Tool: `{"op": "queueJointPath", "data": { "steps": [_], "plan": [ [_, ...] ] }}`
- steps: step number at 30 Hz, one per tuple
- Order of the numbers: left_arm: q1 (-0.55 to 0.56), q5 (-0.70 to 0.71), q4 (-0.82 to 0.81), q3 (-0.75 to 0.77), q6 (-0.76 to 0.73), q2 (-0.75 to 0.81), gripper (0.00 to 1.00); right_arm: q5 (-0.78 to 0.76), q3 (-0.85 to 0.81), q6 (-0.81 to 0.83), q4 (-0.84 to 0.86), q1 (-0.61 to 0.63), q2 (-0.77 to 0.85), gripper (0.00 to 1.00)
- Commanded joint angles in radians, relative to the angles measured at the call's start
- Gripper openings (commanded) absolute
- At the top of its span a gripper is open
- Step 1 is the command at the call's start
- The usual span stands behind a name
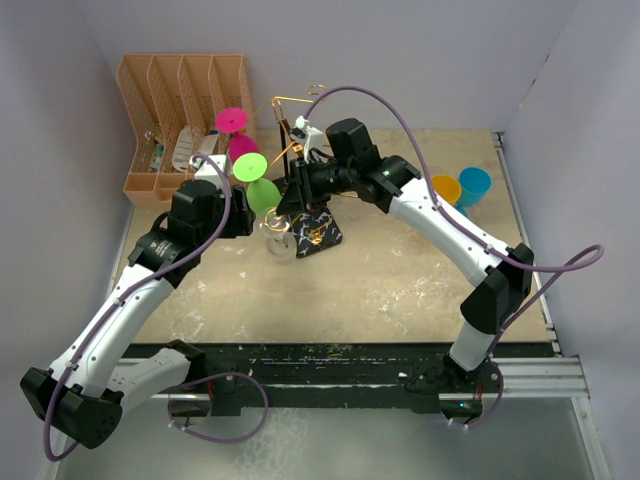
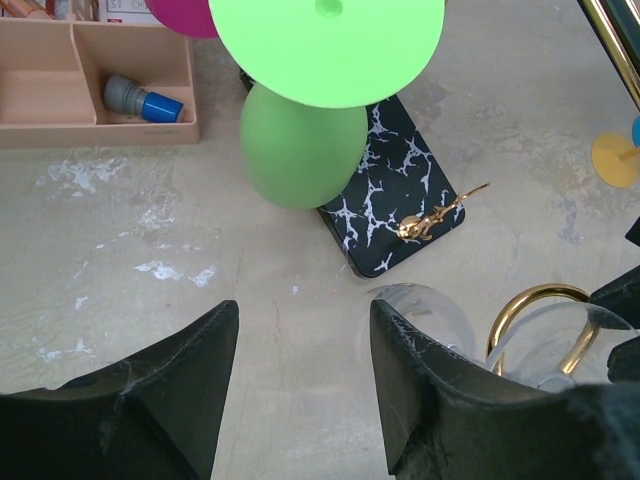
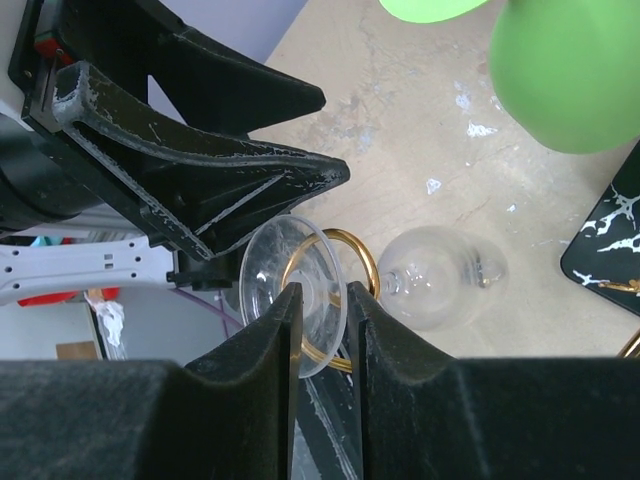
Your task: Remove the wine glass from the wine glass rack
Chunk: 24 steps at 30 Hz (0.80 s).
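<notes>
While left hand (image 2: 303,320) hangs open, empty, frame left, wine glass (image 3: 440,275) hangs inverted at centre from gold loop of wine glass rack (image 2: 395,185); right hand (image 3: 322,297) straddles foot's edge closely, grip unclear; foot partly hidden.

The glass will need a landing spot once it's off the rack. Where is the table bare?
Bare: the near table strip between the rack base and the arms' bases. Crowded: round the rack, where hanging glasses meet the left gripper and right gripper; organiser back-left, cups back-right.
</notes>
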<state>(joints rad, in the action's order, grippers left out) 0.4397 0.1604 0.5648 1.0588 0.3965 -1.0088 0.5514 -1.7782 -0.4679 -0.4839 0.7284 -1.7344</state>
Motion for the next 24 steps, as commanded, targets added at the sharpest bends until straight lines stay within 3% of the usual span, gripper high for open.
{"op": "queueJointPath", "data": {
  "steps": [1,13,24],
  "plan": [
    [0.003,-0.015,-0.048,0.047,-0.013,-0.003,0.58,0.051,0.003,0.016,-0.019,0.006,0.033,0.25],
    [0.004,-0.017,-0.047,0.049,-0.013,-0.006,0.58,0.07,0.017,0.021,-0.012,0.007,0.038,0.0],
    [0.004,-0.005,-0.029,0.057,-0.015,0.01,0.58,0.102,0.047,-0.018,0.031,0.007,0.073,0.0]
  ]
}}
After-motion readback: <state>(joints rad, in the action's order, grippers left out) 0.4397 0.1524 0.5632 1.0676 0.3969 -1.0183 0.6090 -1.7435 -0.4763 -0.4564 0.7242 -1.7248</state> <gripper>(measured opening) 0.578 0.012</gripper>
